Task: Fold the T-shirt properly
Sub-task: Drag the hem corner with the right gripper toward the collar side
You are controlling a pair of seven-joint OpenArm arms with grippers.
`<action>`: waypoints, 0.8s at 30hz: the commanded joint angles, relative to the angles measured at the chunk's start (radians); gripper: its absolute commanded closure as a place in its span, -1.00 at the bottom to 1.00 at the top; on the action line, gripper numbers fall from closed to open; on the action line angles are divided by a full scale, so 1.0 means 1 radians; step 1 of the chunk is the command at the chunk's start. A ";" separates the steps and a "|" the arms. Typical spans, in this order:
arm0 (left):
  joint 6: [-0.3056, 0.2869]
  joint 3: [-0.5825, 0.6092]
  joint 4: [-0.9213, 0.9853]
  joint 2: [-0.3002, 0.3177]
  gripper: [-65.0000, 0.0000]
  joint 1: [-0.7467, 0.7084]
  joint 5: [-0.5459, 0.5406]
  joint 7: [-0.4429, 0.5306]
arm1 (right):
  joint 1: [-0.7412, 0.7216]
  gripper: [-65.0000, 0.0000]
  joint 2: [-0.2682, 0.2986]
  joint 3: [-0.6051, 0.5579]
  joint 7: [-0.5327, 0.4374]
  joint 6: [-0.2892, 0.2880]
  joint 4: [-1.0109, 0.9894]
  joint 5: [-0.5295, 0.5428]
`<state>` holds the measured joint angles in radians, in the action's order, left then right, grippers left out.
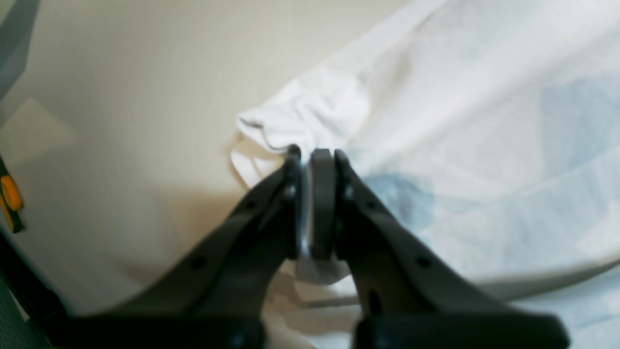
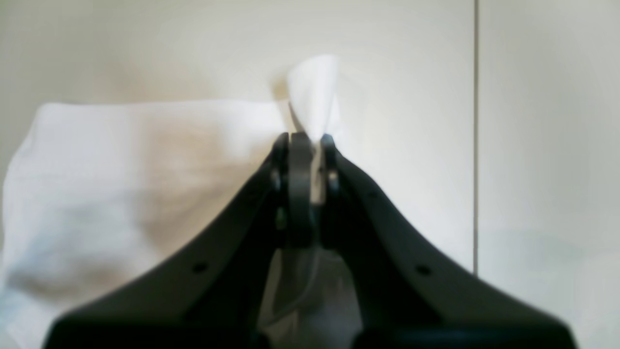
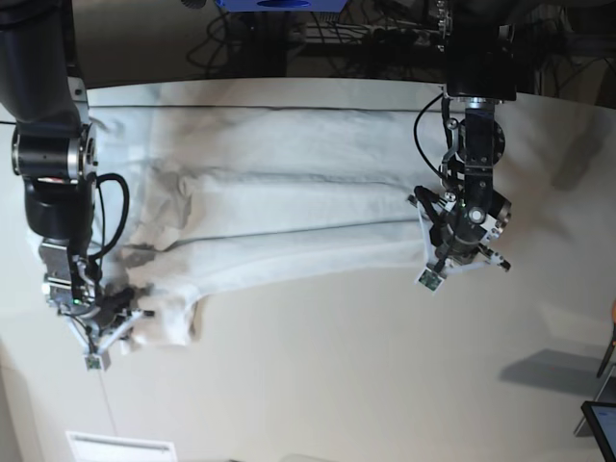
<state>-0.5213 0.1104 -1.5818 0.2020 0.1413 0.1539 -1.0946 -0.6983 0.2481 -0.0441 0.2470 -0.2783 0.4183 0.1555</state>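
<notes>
Both end effectors — left (image 1: 314, 156), right (image 2: 304, 138) — pinch thin edges of the T-shirt (image 3: 289, 217); uneven pulling risks slipping or bunching.

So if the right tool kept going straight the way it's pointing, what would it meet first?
The right tool is shut on a pinch of the T-shirt. Past that tuft, only bare tabletop lies ahead, so probably the table, though depth is unclear.
</notes>
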 commanded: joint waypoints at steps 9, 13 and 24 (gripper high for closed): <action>0.008 -0.008 -0.101 0.004 1.00 0.021 0.006 -0.002 | 0.139 1.00 0.004 0.079 0.265 0.007 0.497 0.006; 0.008 -0.001 -0.096 0.007 1.00 0.017 0.006 -0.002 | 0.222 1.00 -0.030 0.168 0.423 0.007 0.744 0.005; 0.008 -0.001 -0.096 0.006 1.00 0.010 0.006 -0.002 | 0.431 1.00 -0.122 0.300 0.719 0.007 1.206 0.005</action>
<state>-0.5213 0.1123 -1.6615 0.2020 0.1303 0.1539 -1.1000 -0.2447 0.1158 0.2523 0.9909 -0.2699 1.6047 0.1547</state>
